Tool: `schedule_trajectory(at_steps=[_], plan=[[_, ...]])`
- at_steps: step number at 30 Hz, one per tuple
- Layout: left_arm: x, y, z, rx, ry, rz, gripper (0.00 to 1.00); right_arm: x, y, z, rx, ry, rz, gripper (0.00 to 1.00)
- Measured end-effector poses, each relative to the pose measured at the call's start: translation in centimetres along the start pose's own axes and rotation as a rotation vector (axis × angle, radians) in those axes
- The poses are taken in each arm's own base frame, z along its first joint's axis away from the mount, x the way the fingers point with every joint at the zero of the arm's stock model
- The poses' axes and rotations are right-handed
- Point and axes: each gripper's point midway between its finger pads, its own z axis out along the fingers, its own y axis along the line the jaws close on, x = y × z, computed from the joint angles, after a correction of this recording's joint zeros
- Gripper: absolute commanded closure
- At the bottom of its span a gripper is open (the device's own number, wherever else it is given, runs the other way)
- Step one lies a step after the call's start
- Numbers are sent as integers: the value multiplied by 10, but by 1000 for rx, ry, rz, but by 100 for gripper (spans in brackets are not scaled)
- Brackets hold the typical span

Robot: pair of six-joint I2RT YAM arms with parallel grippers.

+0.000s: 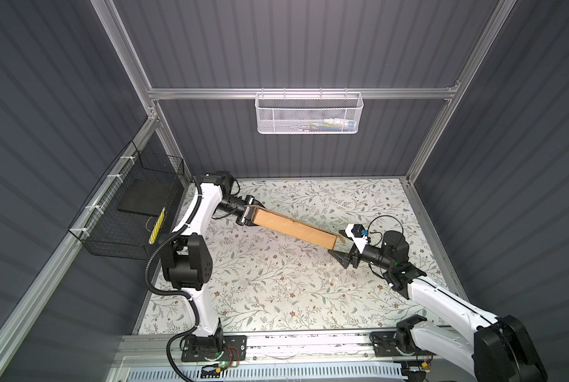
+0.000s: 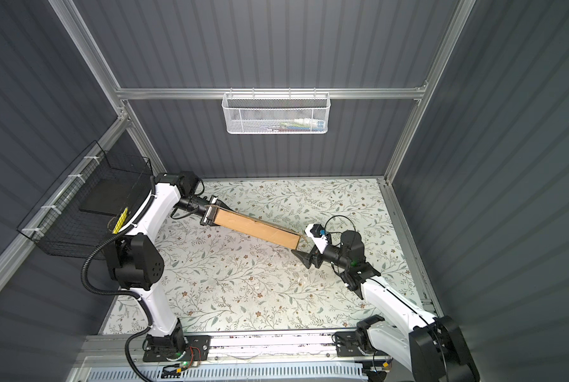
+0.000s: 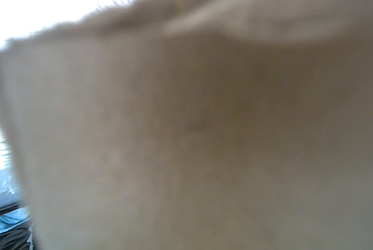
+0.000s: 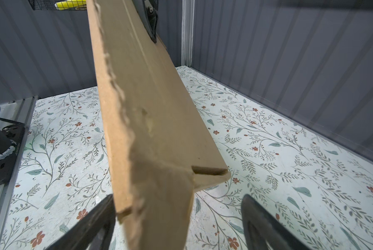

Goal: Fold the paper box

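Left gripper clamps one short end of the paper box and holds it above the floral table, likely to steady it for folding. Right gripper gapes wide around the far end, gripping nothing. The brown, flattened, dented cardboard slants across mid-frame from upper left to lower right.

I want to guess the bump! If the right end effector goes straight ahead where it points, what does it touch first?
Probably the paper box. In the right wrist view its near end sits between the fingers of the open right end effector, close to one finger; whether they touch is unclear.
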Motion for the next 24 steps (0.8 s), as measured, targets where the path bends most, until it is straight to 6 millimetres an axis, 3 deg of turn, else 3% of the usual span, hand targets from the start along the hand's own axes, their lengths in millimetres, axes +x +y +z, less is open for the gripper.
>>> schedule_trajectory(at_steps=[24], plan=[[8, 5, 1, -16, 27, -6, 56, -17, 21, 13, -35, -59, -77, 11]])
